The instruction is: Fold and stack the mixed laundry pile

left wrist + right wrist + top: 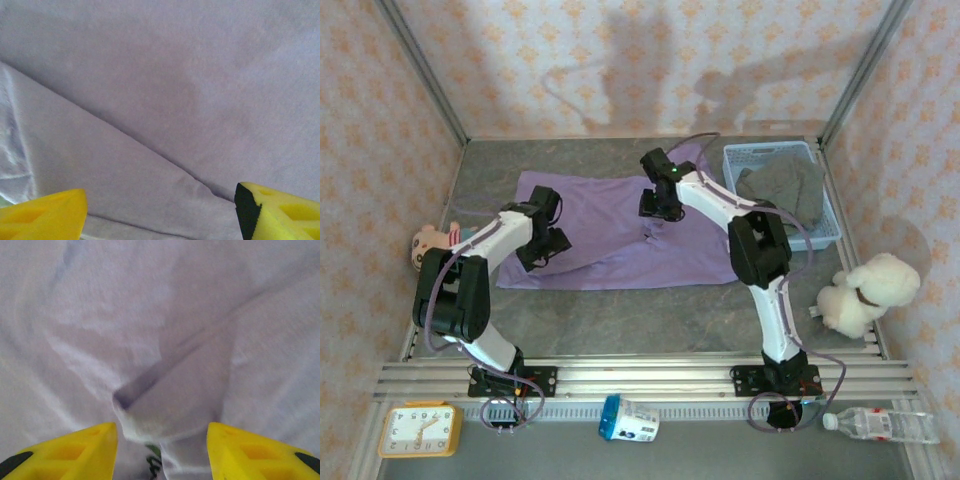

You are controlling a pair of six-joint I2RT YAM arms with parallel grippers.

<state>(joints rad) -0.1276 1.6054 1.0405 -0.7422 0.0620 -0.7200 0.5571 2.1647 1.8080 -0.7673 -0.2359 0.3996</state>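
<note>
Clearly, the main danger now is a bad grasp of the lilac shirt, which lies spread out on the counter just beside the light blue basket, on its left side. The right end effector hangs over the part of the shirt nearer to the basket, with its yellow fingers wide apart and holding nothing. In the right wrist view a cuff-like folded edge lies between them. If they close too low, I think they may pinch two layers together, or push the edge away and catch only a wrinkle, and then the fold would come out crooked. The left end effector is over the end of the shirt far from the basket, also wide and empty, above a diagonal crease. Should the two arms lift at different moments or to different heights, the cloth could drag across the counter and the flat layout would be lost. The grey-brown trousers are inside the basket, crumpled and not folded. The right arm passes close to the basket's left wall, so a wide swing might knock it or pull a trouser leg out. A white plush toy sits on the near side of the basket, apart from the shirt, and seems to be no obstacle.
</note>
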